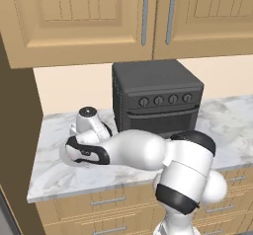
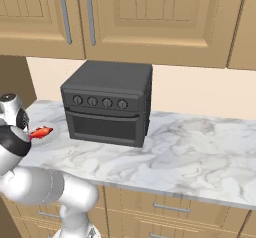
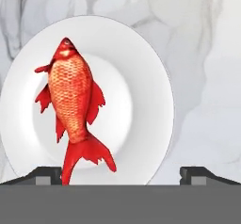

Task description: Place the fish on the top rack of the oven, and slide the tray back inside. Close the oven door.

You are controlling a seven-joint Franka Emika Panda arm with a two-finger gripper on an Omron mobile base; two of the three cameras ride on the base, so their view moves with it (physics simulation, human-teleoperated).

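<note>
In the hand view, the gripper point(image 3: 121, 173) has its two dark finger tips point(image 3: 47, 173) standing far apart at the bottom, so it is wide open and holds nothing. Just past them lies the fish point(image 3: 70, 106), red-orange, on a round white plate point(image 3: 141, 77). Its head points toward the top of this view and its tail reaches down near the left finger tip. The fish lies on the left half of the plate. The plate stands on a marble counter point(image 3: 207, 77) with grey veins.

In the right base view, the fish point(image 2: 41, 131) shows as a small red shape on the plate point(image 2: 50, 137) at the left end of the counter point(image 2: 190, 157), and the white arm point(image 2: 30, 182) bends over it from the lower left. In the left base view, the arm point(image 1: 143, 152) reaches to the left above the counter point(image 1: 54, 175).

Farther back on the counter stands a dark grey toaster oven point(image 2: 107, 104) with four round knobs, close beside the plate, to its right; its door is closed. Behind and above it hang wooden cabinets point(image 2: 150, 17) with long grey handles.
</note>
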